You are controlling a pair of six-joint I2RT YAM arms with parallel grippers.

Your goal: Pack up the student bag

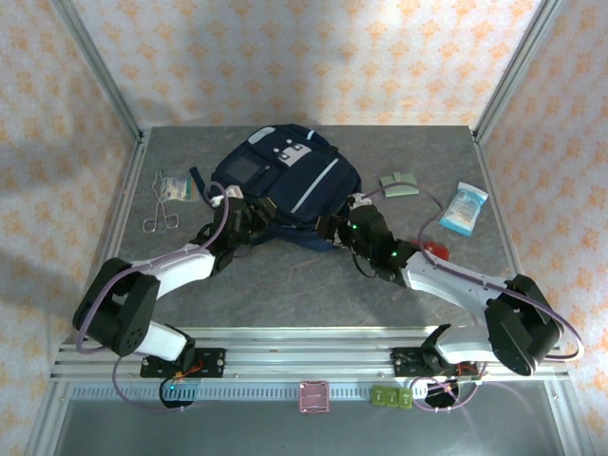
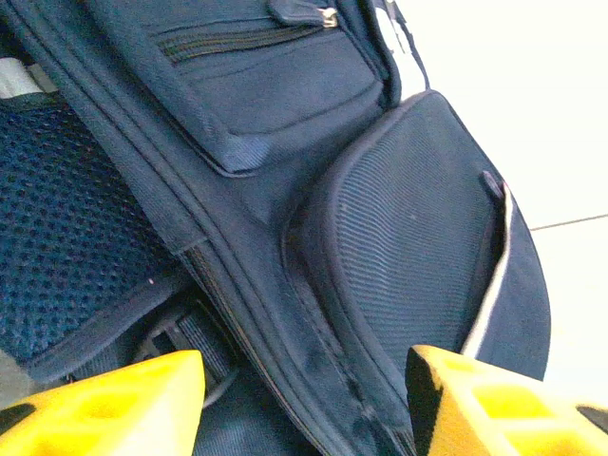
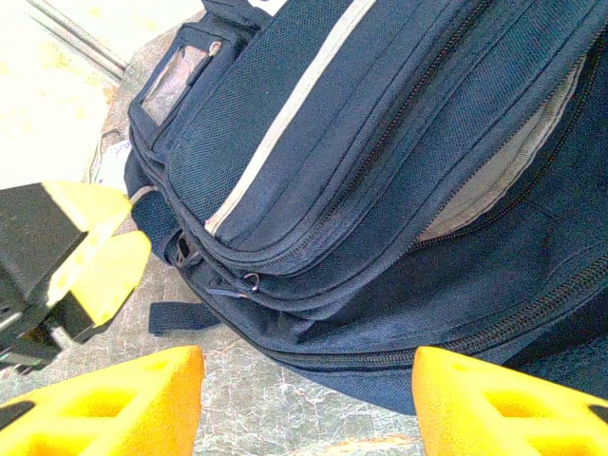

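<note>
Hovering at the bag's near edge, both jaws slack

Seen from above, the student bag (image 1: 285, 180) lies front-up near the middle of the grey table (image 1: 313, 304). The left gripper (image 1: 249, 223) and right gripper (image 1: 334, 226) sit at its near edge, close to one another. The count is one bag and two grippers. Left of the bag are one scissor-like tool (image 1: 161, 217) and one small packet (image 1: 176, 187). To its right are one pale green flat item (image 1: 399, 183) and one blue-and-white packet (image 1: 464, 209). One small red thing (image 1: 435, 249) beside the right arm is too hidden to name.

On the left wrist, the yellow fingers (image 2: 104, 404) stand well apart, released and gripping nothing. Beyond them are navy fabric, one closed zip (image 2: 237, 38) and a mesh panel (image 2: 66, 218).

On the right wrist, the jaws are likewise spread and empty, over bare table just before the bag's bottom seam. One compartment gapes, showing light lining (image 3: 494, 190).

Likely trouble: either jaw could pinch loose fabric instead of a zip pull and drag the soft bag across the table. The two arms work so near each other that they could knock together. The gap may also sag shut before anything goes in.
</note>
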